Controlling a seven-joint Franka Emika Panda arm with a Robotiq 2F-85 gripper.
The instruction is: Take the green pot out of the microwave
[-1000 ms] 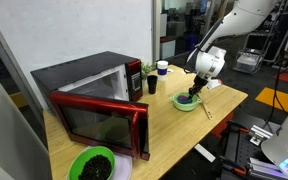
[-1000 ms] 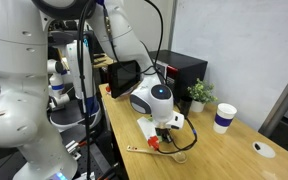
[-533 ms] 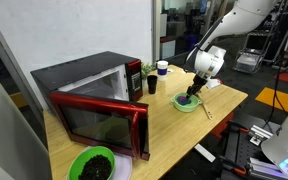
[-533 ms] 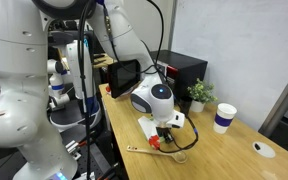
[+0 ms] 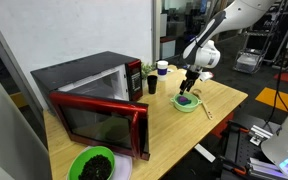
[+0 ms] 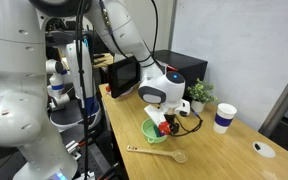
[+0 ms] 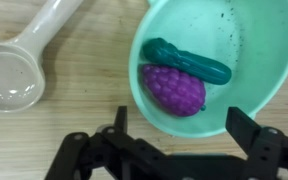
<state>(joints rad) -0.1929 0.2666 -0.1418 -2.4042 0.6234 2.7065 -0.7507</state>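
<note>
The arm has lifted since a moment ago. The hand (image 5: 190,82) now hangs clear above the pale green plastic pot (image 5: 187,103), which it was down against before. In an exterior view the hand (image 6: 167,124) still covers part of the pot (image 6: 152,132), and the near rim shows at the centre of the frame.

From the wrist view the hand (image 7: 179,120) is spread wide and carries nothing. Its two dark fingers (image 7: 119,118) come in from the bottom edge, one on either side of the pot's lower rim.

The pot (image 7: 259,50) fills the upper right of that view and stands on the wooden worktop (image 7: 74,130), not in the microwave. Inside it lie a knobbly purple toy fruit (image 7: 174,90) and a dark green toy vegetable (image 7: 189,62), touching each other. A pale plastic spoon (image 7: 19,65) lies on the worktop at the upper left of that view, near the pot but not touching it.

In an exterior view the black microwave oven (image 5: 84,80) sits at the left, well apart from the pot, with its red-framed door (image 5: 104,122) swung open. A second green bowl with dark contents (image 5: 92,165) rests at the lower left. In an exterior view a white paper cup with a blue band (image 6: 223,118) stands to the right of the hand, and a small potted plant (image 6: 198,93) is behind it.
</note>
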